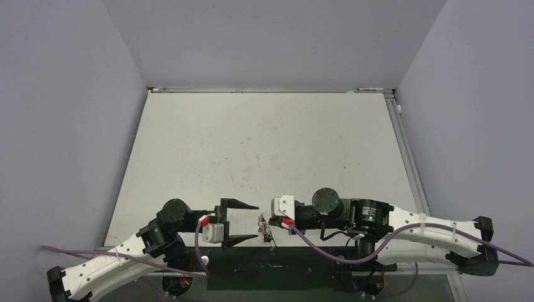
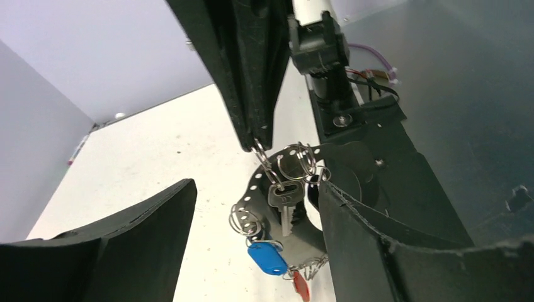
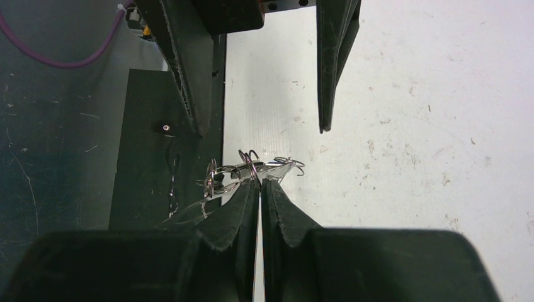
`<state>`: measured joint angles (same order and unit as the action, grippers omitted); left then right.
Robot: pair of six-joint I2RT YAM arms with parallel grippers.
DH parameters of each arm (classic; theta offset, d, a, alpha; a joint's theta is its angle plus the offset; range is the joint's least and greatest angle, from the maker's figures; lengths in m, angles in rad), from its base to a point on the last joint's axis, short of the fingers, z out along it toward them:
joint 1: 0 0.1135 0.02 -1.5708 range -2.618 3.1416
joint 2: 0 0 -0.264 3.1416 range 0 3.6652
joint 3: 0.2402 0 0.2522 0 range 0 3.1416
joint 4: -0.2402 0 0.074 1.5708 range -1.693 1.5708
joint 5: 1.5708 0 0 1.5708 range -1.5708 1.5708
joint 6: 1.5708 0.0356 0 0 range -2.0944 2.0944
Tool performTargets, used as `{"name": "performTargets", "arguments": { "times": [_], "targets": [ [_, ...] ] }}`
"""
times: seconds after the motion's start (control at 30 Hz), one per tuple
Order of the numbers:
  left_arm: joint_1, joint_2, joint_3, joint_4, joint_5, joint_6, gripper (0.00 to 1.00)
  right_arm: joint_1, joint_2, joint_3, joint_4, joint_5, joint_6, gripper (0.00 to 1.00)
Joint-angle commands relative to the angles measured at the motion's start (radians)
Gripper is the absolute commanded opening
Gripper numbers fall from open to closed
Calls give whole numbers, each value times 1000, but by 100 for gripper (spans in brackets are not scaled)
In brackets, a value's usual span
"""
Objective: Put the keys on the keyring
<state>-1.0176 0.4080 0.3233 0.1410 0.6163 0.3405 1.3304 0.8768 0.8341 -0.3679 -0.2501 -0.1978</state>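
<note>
White tabletop (image 1: pixel 264 145) and pale lilac walls (image 1: pixel 63 94) surround the work. The right gripper (image 3: pixel 259 184) is clamped on the keyring (image 2: pixel 250 184), which hangs below its tips with the keys (image 2: pixel 284 196) against it. The left gripper (image 1: pixel 257 221) stands apart, its open fingertips just short of the bunch. Recommended: close the left fingers on the keys only, avoiding the blue tag (image 2: pixel 267 258), while the right holds steady

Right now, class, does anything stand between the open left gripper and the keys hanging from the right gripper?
Nothing visible does. The left gripper faces the keys with open jaws and only air between them. The right gripper, shut on the keys, reaches in from the opposite side, not across that gap.
</note>
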Motion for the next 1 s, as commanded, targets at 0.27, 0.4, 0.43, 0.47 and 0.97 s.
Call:
{"name": "performTargets", "arguments": {
  "times": [0.27,0.4,0.43,0.47,0.97],
  "targets": [
    [60,-24,-23,418,-185,-432,55,6,-154,-44,268,117,23,5],
    [78,10,-22,497,-186,-487,52,7,-198,-96,388,164,31,5],
    [77,16,-18,504,-189,-491,52,7,-207,-108,415,176,29,5],
    [78,19,-10,502,-192,-493,52,7,-213,-116,434,188,27,5],
    [93,140,249,245,-308,-420,60,6,-316,-246,644,314,68,5]
  ]
}}
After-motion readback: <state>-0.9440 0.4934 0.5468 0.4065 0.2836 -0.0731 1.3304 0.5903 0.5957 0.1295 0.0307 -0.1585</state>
